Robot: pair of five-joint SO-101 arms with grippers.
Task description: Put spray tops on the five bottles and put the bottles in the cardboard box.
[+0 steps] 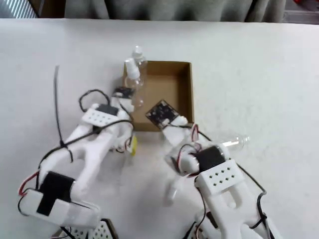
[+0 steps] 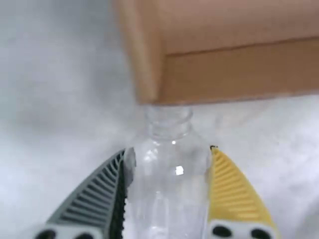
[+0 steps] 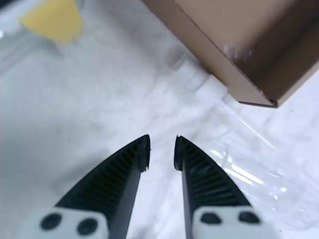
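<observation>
Left arm is lying low over the table (image 1: 259,59), reaching toward the box (image 2: 234,74). The left gripper (image 2: 170,152) is squeezing a bottle (image 2: 169,194) between its grey and yellow fingers. The bottle's neck is bare, with no top on it, and it is pointing right at the box's near corner. It is too close there to say whether they are touching.

Right arm is angling in from the other side. The right gripper (image 3: 161,149) is hovering over bare table near the box's other near corner, black fingers slightly parted and gripping nothing. Just beyond the fingers a second bottle (image 3: 249,169) is lying on its side. Its spray top (image 3: 209,89) is sitting by the box wall, and its clear body is hard to trace against the white table.

From above, the right gripper is hiding under its own arm. Capped bottles (image 1: 134,72) are standing at the box's left wall, overlapping so the count is unclear.
</observation>
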